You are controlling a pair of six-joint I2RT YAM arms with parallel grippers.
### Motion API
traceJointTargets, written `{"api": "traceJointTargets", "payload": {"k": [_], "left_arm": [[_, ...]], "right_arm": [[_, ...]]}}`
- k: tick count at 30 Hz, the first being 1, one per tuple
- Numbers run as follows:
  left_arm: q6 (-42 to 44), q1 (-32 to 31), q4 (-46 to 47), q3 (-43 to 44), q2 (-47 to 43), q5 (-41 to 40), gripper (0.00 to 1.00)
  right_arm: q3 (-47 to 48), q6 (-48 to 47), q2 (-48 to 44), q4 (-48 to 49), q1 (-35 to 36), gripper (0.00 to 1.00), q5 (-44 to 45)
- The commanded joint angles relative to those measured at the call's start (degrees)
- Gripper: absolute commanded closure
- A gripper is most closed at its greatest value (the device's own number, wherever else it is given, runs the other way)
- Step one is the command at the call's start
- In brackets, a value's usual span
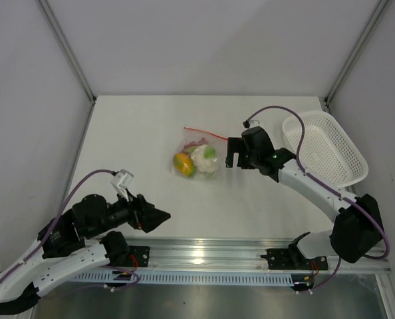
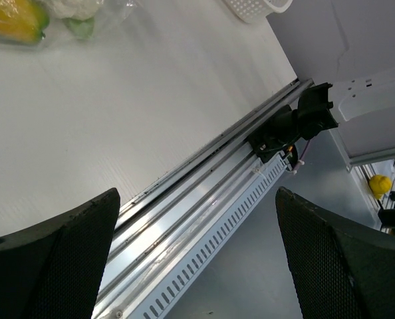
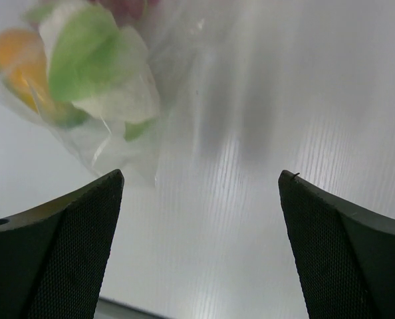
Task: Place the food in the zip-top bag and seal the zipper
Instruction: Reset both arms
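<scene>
A white counter [image 1: 131, 146] carries a clear zip-top bag [image 1: 196, 157] filled with food [image 1: 205, 163] near its middle, the orange-red zipper [image 1: 205, 133] on the far side, and a white mesh basket [image 1: 325, 147] by its right edge.

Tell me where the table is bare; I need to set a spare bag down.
Bare: the far strip behind the zip-top bag; the patch left of it; the near middle by the rail. Crowded: between bag and basket, around the right end effector.
</scene>
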Motion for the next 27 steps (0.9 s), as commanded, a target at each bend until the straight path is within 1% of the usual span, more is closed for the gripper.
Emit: {"api": "traceJointTargets", "payload": {"k": [1,6,7,8,10,13,14,15,17,22,25,26,27], "left_arm": [[-4.4,0.3,1.0,-0.7,3.2,1.6,0.0],[-7.0,0.3,4.2,-2.7,7.4,1.7,0.0],[-7.7,0.3,5.7,-3.2,7.7,0.8,0.0],[-9.2,0.3,6.7,-4.9,8.0,0.2,0.01],[-10.1,0.3,9.1,-5.9,8.7,-0.5,0.01],[-12.5,0.8,14.0,-8.1,9.5,-1.8,0.0],[-12.7,1.0,14.5,-7.9,9.6,-1.8,0.01],[-12.9,1.2,15.0,-7.7,10.1,-1.7,0.01],[-12.8,1.6,15.5,-6.5,10.8,-1.6,0.0],[-11.1,2.7,15.1,-5.3,11.7,-3.2,0.01],[-10.2,2.9,16.3,-7.3,10.4,-2.0,0.0],[-10.2,2.9,17.1,-8.8,8.6,-1.4,0.0],[-10.2,3.0,19.3,-9.6,7.4,1.0,0.0]], "right_arm": [[-4.0,5.3,-4.7,-3.3,2.9,0.01,6.2],[-9.4,13.2,-12.2,-8.7,10.2,0.01,12.2],[-10.0,14.6,-13.2,-9.9,11.4,0.0,14.6],[-10.4,18.0,-14.1,-11.0,13.6,0.01,15.8],[-11.2,21.0,-16.7,-14.6,15.7,0.0,18.6],[-12.4,26.7,-19.9,-19.3,19.9,0.01,21.5],[-12.7,26.8,-20.7,-20.4,20.7,0.01,22.0],[-13.0,28.9,-21.5,-21.6,21.8,0.0,22.3],[-14.4,30.1,-24.1,-23.9,22.4,0.01,22.3],[-17.0,31.2,-30.0,-24.4,23.6,0.01,20.6],[-18.8,31.2,-35.2,-24.2,25.0,0.01,20.5],[-19.2,31.3,-38.1,-24.0,25.2,0.01,20.5],[-20.0,31.0,-39.9,-23.1,25.7,0.01,20.2]]}}
